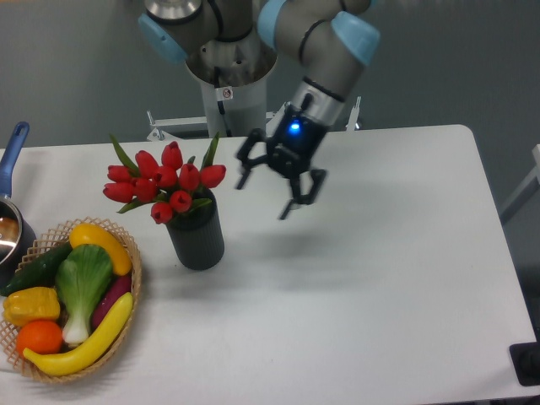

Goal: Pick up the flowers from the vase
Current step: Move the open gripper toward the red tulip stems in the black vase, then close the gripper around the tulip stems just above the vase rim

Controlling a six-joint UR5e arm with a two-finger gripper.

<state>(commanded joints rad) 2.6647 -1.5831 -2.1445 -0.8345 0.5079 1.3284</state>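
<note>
White table (pixel 380 295) holding a dark vase (pixel 197 232), a wicker basket (pixel 131 291) at left, and a pot (pixel 10 232) at the edge
</note>
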